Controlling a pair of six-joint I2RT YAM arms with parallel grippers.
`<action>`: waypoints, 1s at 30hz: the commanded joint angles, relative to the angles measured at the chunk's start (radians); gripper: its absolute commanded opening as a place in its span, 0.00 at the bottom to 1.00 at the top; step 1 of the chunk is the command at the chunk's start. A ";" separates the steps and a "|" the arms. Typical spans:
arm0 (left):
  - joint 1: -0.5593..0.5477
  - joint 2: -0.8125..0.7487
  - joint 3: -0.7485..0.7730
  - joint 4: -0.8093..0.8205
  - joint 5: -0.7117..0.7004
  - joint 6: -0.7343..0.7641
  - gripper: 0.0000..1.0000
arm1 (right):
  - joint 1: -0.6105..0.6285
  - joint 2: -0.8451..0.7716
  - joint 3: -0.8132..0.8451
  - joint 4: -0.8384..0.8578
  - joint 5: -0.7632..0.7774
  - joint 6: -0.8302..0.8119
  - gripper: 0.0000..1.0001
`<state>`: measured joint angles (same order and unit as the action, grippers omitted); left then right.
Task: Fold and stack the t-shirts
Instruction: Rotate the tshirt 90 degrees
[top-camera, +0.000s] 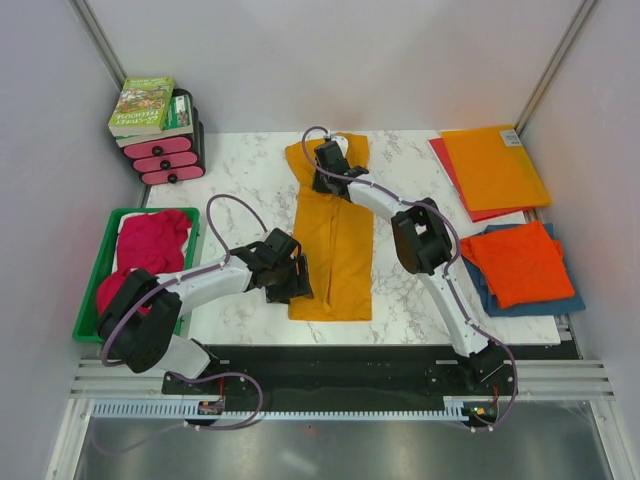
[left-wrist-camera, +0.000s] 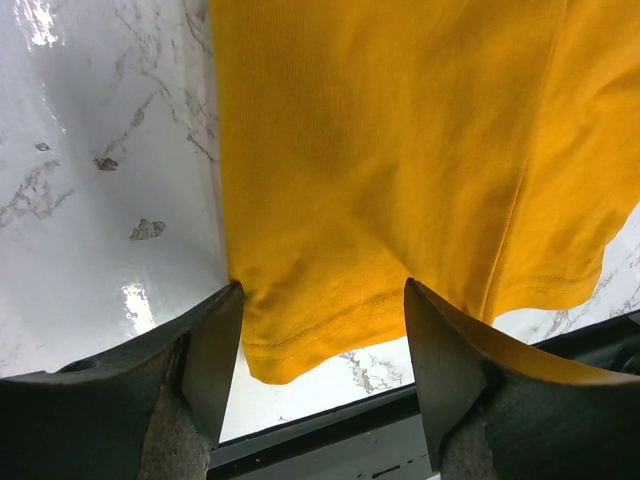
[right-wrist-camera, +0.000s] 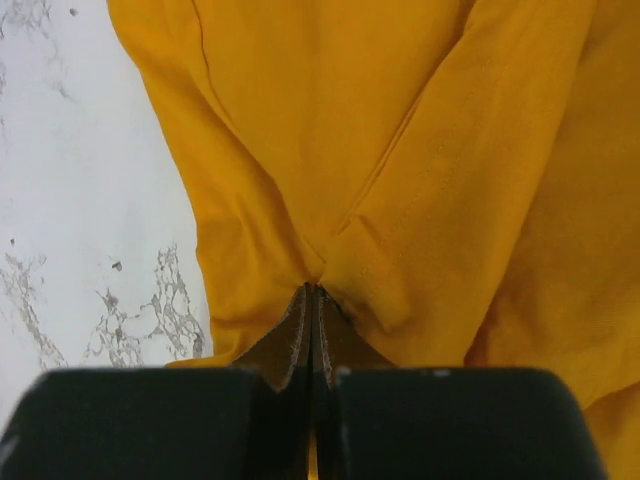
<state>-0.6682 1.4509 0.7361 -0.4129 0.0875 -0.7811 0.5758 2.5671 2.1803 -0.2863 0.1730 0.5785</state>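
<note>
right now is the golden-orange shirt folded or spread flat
Partly folded: the golden-orange t-shirt lies as a long narrow strip, its sides turned in over the middle.

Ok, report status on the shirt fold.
Right pincer shut on golden-orange cloth t-shirt, far end. Left pincer open, straddling near hem corner. Nothing blocking.

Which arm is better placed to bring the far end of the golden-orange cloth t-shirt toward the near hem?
Probably right. The right gripper is shut on the golden-orange cloth t-shirt at its far end; the left gripper is open, straddling the near hem corner without gripping.
</note>
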 joint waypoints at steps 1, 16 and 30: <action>-0.005 0.019 -0.004 0.022 0.012 -0.018 0.72 | 0.001 -0.031 0.001 0.013 0.026 0.021 0.00; -0.005 0.035 -0.004 0.025 0.006 -0.030 0.72 | -0.045 -0.133 -0.118 0.045 0.123 0.024 0.00; -0.005 0.049 -0.006 0.034 0.020 -0.035 0.71 | -0.076 -0.189 -0.159 0.070 0.158 0.015 0.04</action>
<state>-0.6682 1.4662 0.7376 -0.3862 0.1074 -0.7925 0.5064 2.4496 2.0354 -0.2428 0.2905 0.5911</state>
